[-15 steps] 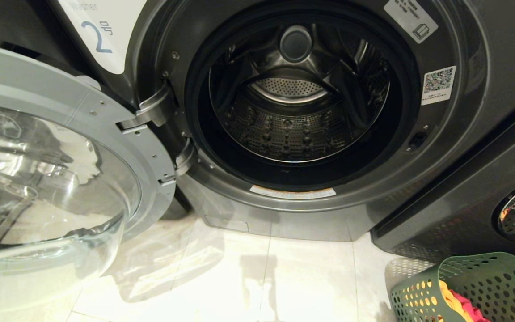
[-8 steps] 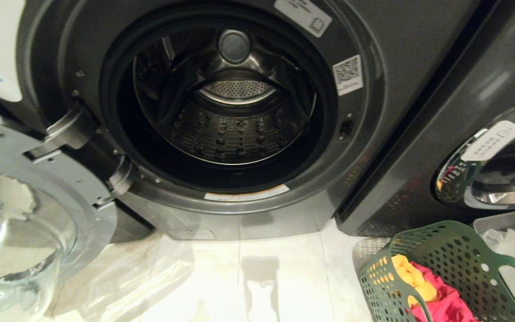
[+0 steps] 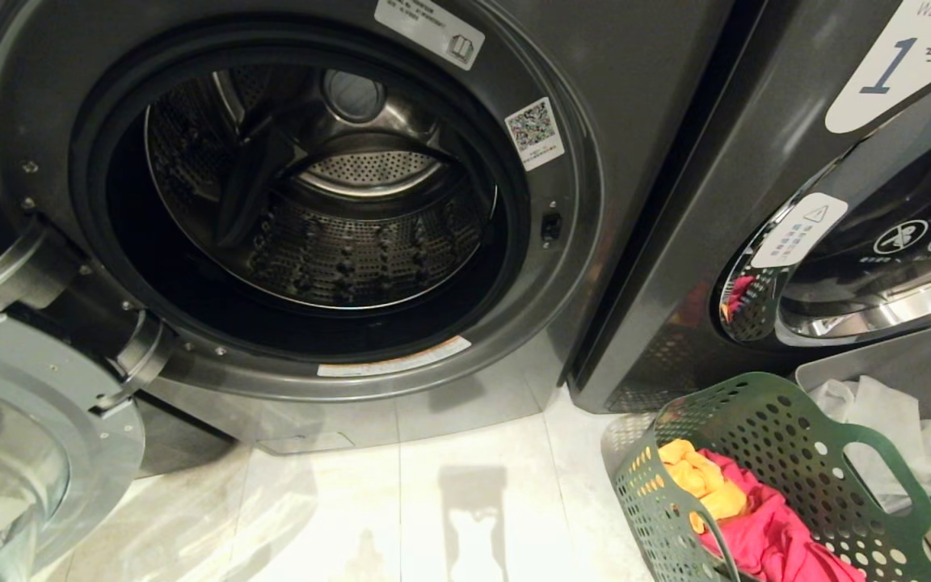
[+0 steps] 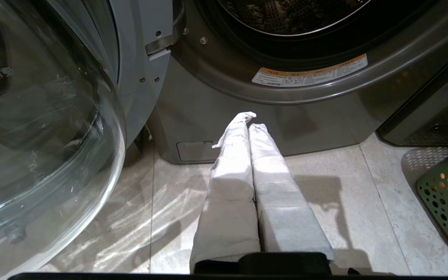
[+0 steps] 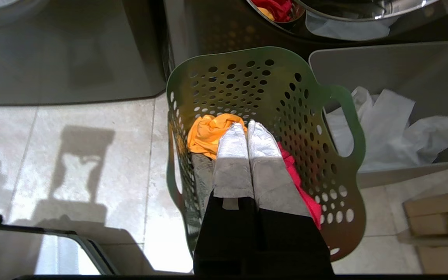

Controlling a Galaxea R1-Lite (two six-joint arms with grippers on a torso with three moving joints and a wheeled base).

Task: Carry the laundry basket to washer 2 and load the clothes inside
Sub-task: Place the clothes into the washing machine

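Observation:
Washer 2 stands with its round door swung open to the left and its steel drum bare. On the floor at the lower right sits the dark green laundry basket, holding the clothes: a yellow garment and a pinkish-red one. My right gripper hovers shut over the basket, above the yellow, red and grey-olive pieces, holding nothing. My left gripper is shut over the floor in front of the washer's base. Neither arm shows in the head view.
The washer labelled "1" stands at the right with its door shut. A grey solid-walled bin with white plastic bags sits behind the basket. The open glass door juts out over the pale floor tiles.
The whole head view has swung to the right: the "2" label has left the picture, while washer 1, the grey bin and more of the basket have come in.

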